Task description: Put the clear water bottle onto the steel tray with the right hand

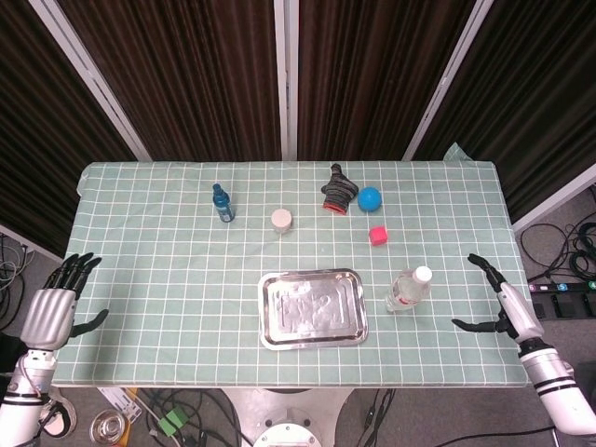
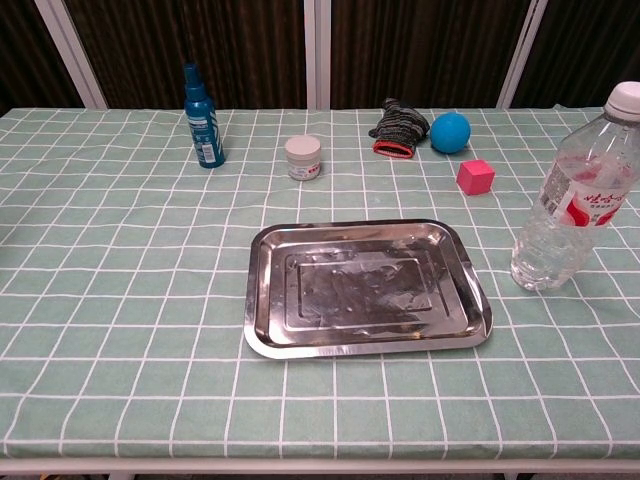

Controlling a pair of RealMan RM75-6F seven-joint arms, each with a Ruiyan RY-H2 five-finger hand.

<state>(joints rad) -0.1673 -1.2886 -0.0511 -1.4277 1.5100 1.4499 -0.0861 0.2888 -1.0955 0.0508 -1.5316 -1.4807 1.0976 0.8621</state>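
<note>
The clear water bottle [image 1: 409,290] [image 2: 573,206], white-capped with a red label, stands upright on the checked cloth just right of the steel tray [image 1: 312,308] [image 2: 365,287]. The tray lies bare at the table's front centre. My right hand [image 1: 498,300] hovers open over the table's right edge, turned edge-on, a short way right of the bottle and apart from it. My left hand [image 1: 54,305] hangs open off the left edge, holding nothing. Neither hand appears in the chest view.
Along the back of the table stand a blue spray bottle [image 1: 223,202], a small white jar [image 1: 281,219], a dark glove [image 1: 338,189], a blue ball [image 1: 370,198] and a pink cube [image 1: 377,236]. Cables lie on the floor at right.
</note>
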